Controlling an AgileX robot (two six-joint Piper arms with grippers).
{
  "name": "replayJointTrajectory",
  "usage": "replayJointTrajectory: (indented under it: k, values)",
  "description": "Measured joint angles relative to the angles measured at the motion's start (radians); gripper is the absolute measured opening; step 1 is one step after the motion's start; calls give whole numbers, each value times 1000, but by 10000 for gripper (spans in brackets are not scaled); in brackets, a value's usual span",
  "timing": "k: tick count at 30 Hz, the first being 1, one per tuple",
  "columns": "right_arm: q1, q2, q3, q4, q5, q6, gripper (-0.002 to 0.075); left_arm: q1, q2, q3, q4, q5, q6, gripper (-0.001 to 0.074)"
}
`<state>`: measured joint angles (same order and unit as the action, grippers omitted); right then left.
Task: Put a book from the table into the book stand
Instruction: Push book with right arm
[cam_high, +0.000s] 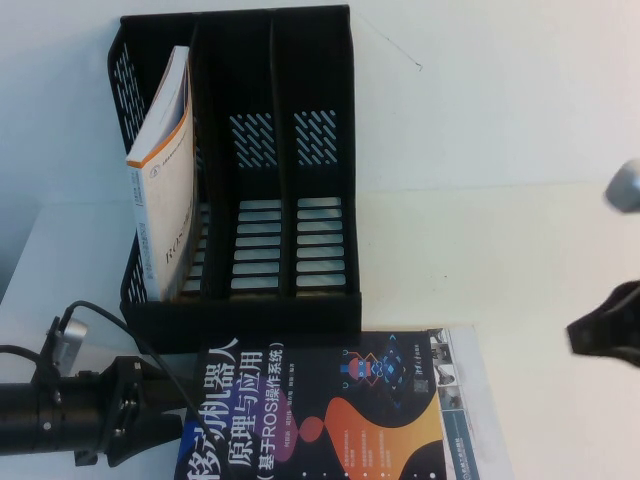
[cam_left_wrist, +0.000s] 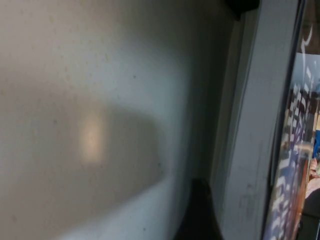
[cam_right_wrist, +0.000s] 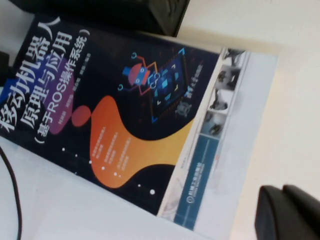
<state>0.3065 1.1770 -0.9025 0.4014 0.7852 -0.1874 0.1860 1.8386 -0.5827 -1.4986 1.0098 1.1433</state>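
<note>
While only the left arm sits low near my side of the table (cam_high: 520, 150), the book (cam_high: 330, 410) lies flat, cover up, just in front of the book stand (cam_high: 240, 180), its far edge close to the stand's front lip. From the right wrist view I read the black cover (cam_right_wrist: 115, 115) with white title characters and orange, purple and blue blobs. A white book (cam_high: 462, 400) lies under it, sticking out on the right with a strip of small pictures.

Stand has 3 upright compartments. The leftmost one holds a white-and-orange book (cam_high: 165, 170), leaning, spine toward me. The other 2 show only slotted floor.

Left gripper (cam_high: 165, 425) is at the book's left edge, low on the table; arm comes in from the left. Its wrist view is mostly blurred tabletop with the book's edge (cam_left_wrist: 295, 150) alongside, so I cannot tell the state of this one.

Right gripper (cam_high: 605, 330) hangs off to the right of both flat books, touching nothing. I see only a dark part of it (cam_right_wrist: 287, 212), cannot tell its state either.
</note>
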Motion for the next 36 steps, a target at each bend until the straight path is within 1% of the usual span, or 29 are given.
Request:
replayJointTrajectory:
  k: [4,7,12,16,26,30,33,36]
  values:
    - [4,161,49,164,-92,-119,0,0,27,-9,-6,11,12,489]
    - [24,315,32,242,-143,-181,1,0,33,-9,-8,15,14,489]
    - [58,503,-35,272,-174,-216,0,0,35,-9,-10,22,17,489]
    - [80,604,-74,277,-181,-232,1,0,35,-9,-12,26,19,489]
    - [181,682,-149,267,-209,-237,1,4,35,-10,-12,36,25,461]
    - [196,684,-180,263,-211,-237,1,7,37,-10,-12,28,34,449]
    - [196,684,-190,257,-211,-223,1,7,37,-10,-12,26,38,415]
    - [198,684,-197,226,-209,-187,1,7,37,-10,-8,26,45,348]
